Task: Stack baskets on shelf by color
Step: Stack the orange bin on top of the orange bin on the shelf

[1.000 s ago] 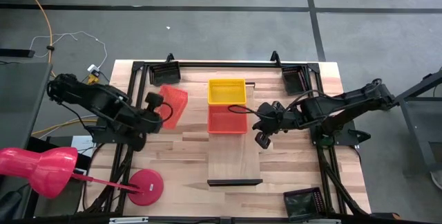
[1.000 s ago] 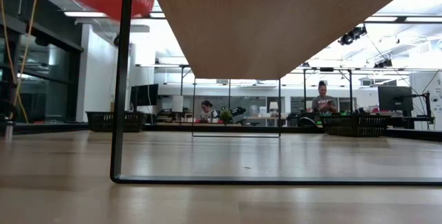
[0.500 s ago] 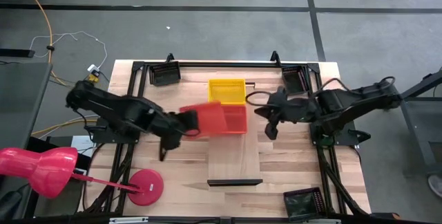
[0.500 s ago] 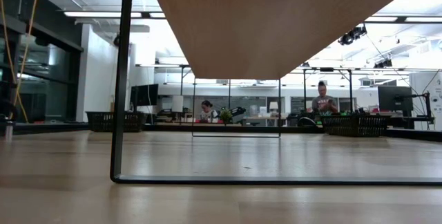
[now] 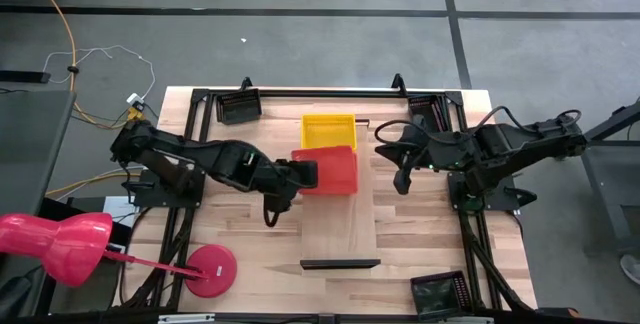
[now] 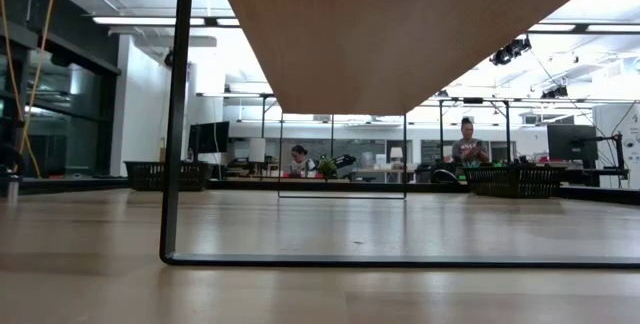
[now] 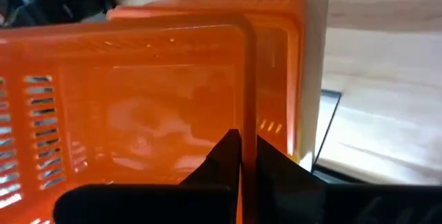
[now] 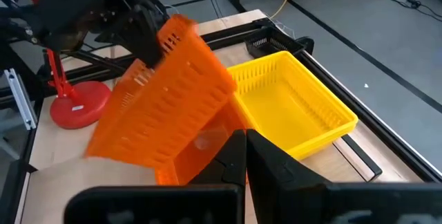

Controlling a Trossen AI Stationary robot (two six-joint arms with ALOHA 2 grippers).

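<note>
My left gripper (image 5: 299,175) reaches over the table's middle, shut on a red-orange basket (image 5: 330,169) that is tilted above a second red-orange basket (image 8: 207,148) on the shelf (image 5: 338,219). The right wrist view shows the held basket (image 8: 166,106) slanting. A yellow basket (image 5: 329,131) sits on the shelf's far end, touching the red-orange one. My right gripper (image 5: 403,172) hovers right of the shelf, shut and empty. My left gripper pinches the held basket's short end wall (image 7: 243,99), one finger inside the basket and one outside, coming from the table's left. The gripped end is raised and the far end dips toward the lower basket (image 7: 276,65); whether the two touch I cannot tell.
Black baskets lie at the far left (image 5: 238,107), far right (image 5: 428,114) and near right (image 5: 440,294) corners. A pink lamp base (image 5: 210,269) stands near left. The shelf's near half up to its dark lip (image 5: 340,263) is bare wood.
My left gripper has carried the red-orange basket from the table's left side rightward onto the shelf, over the other red-orange basket. My right gripper has drawn back toward the right and far edges, away from the shelf.
</note>
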